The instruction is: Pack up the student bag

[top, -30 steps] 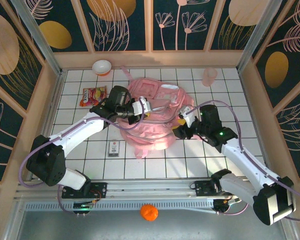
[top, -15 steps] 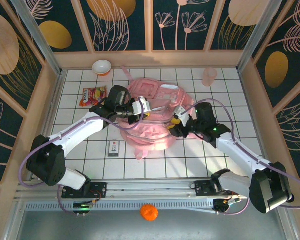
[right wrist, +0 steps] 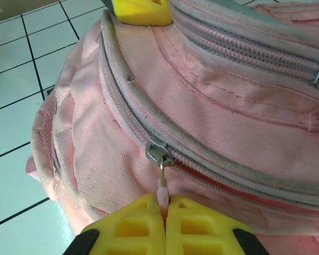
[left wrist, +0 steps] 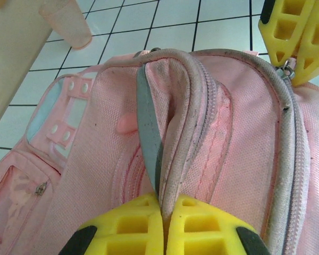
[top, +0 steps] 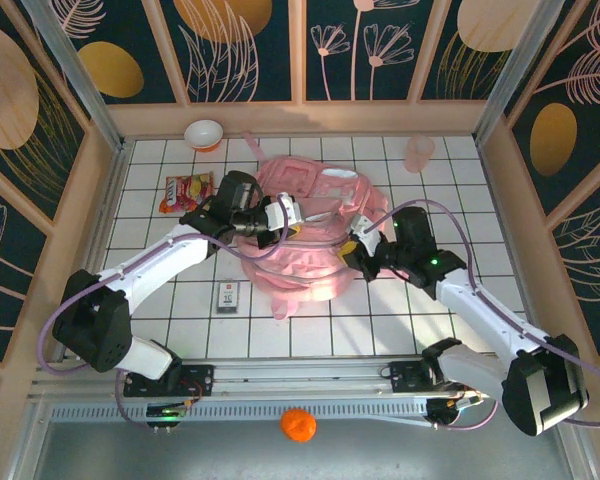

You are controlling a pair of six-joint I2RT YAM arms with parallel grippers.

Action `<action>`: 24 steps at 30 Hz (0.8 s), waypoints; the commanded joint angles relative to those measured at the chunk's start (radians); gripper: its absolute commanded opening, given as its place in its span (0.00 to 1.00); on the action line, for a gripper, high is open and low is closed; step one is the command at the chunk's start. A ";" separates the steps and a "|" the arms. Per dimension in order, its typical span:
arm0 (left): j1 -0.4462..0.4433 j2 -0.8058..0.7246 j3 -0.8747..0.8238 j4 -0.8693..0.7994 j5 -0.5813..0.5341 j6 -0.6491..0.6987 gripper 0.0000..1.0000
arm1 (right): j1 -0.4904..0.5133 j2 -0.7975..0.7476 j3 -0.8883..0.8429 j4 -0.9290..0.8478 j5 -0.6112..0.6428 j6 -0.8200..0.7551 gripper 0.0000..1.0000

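Student bag (top: 305, 235) braced: left pincer (left wrist: 164, 206) clenched on the rim (left wrist: 173, 106) at its tips. Right pincer (right wrist: 164, 204) pinches the zipper pull (right wrist: 161, 184), likely to unzip.

Nothing reads clearly: the white label on the small dark box (top: 227, 296), lower left, and the print on the snack packet (top: 185, 192), upper left, are too small.

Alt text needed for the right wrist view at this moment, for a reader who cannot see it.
The right gripper is shut on the small zipper pull, which hangs from a metal slider on the student bag, a pink fabric backpack. The white tiled table shows at the left.
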 commanded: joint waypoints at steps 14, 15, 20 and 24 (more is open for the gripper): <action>0.000 -0.059 0.053 -0.031 0.179 0.098 0.00 | -0.175 0.094 0.080 -0.056 0.263 0.155 0.00; 0.000 -0.066 0.053 -0.039 0.200 0.100 0.00 | -0.185 0.117 0.082 -0.036 0.279 0.167 0.00; 0.001 -0.102 0.046 -0.055 0.262 0.107 0.00 | -0.273 0.250 0.090 0.079 0.292 0.201 0.00; 0.000 -0.122 0.014 -0.014 0.261 0.069 0.00 | -0.323 0.360 0.155 0.106 0.223 0.219 0.00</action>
